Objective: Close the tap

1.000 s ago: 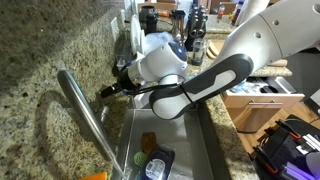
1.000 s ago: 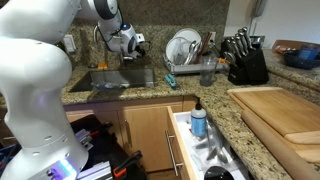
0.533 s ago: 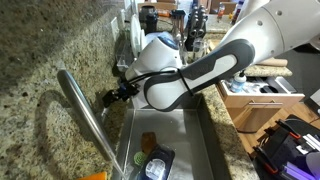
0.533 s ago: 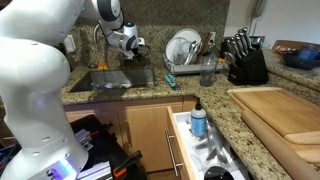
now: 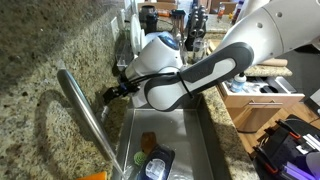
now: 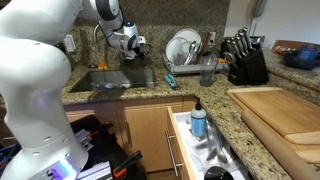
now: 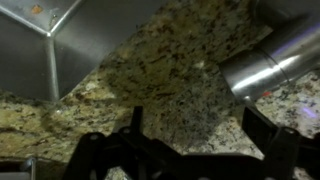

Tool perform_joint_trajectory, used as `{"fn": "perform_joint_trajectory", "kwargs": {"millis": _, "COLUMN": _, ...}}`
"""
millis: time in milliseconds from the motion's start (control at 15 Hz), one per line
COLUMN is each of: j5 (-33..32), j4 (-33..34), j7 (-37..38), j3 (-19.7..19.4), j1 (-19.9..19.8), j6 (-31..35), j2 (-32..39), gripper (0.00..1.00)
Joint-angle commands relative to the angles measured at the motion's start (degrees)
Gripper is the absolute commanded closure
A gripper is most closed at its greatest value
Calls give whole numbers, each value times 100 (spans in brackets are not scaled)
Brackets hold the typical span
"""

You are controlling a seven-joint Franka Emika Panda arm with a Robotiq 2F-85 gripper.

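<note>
The tap [image 5: 85, 115] is a slim brushed-steel tube slanting across the granite beside the sink. In an exterior view it shows as a thin curved spout [image 6: 97, 33] behind the basin. In the wrist view a steel tube of the tap [image 7: 272, 63] lies at the upper right. My gripper [image 5: 110, 95] hovers low over the granite next to the tap, also seen in an exterior view [image 6: 131, 43]. In the wrist view its fingers [image 7: 195, 130] are open, with only granite between them and the tube just beyond the right finger. I cannot make out the lever handle.
The steel sink basin [image 5: 190, 135] holds a brown item [image 5: 148, 139] and a dark container [image 5: 158, 163]. A dish rack with plates [image 6: 185, 50], a knife block [image 6: 245, 60], a cutting board [image 6: 280, 108] and an open drawer with a bottle [image 6: 198, 120] stand to the right.
The gripper has shifted slightly down toward the granite beside the tap over the last second; since half a second ago it has hardly moved.
</note>
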Motion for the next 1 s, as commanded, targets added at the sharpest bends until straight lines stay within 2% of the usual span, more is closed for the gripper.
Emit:
{"fn": "perform_joint_trajectory", "kwargs": {"millis": 0, "j5": -53, "j4": 43, "j7": -4, "j3": -124, "j1": 70, "j6": 79, "j2": 23, "gripper": 0}}
{"fn": "perform_joint_trajectory", "kwargs": {"millis": 200, "j5": -116, "j4": 65, "j7": -18, "j3": -220, "j1": 106, "j6": 162, "j2": 29, "gripper": 0}}
{"fn": "perform_joint_trajectory", "kwargs": {"millis": 600, "j5": -83, "j4": 445, "j7": -263, "j3": 189, "j1": -16, "j6": 510, "j2": 270, "gripper": 0}}
{"fn": "perform_joint_trajectory", "kwargs": {"millis": 667, "j5": -92, "j4": 206, "j7": -106, "j3": -55, "j1": 88, "j6": 306, "j2": 84, "gripper": 0}}
{"fn": "perform_joint_trajectory", "kwargs": {"millis": 933, "j5": -84, "j4": 326, "j7": -136, "j3": -13, "j1": 66, "j6": 369, "j2": 166, "gripper": 0}}
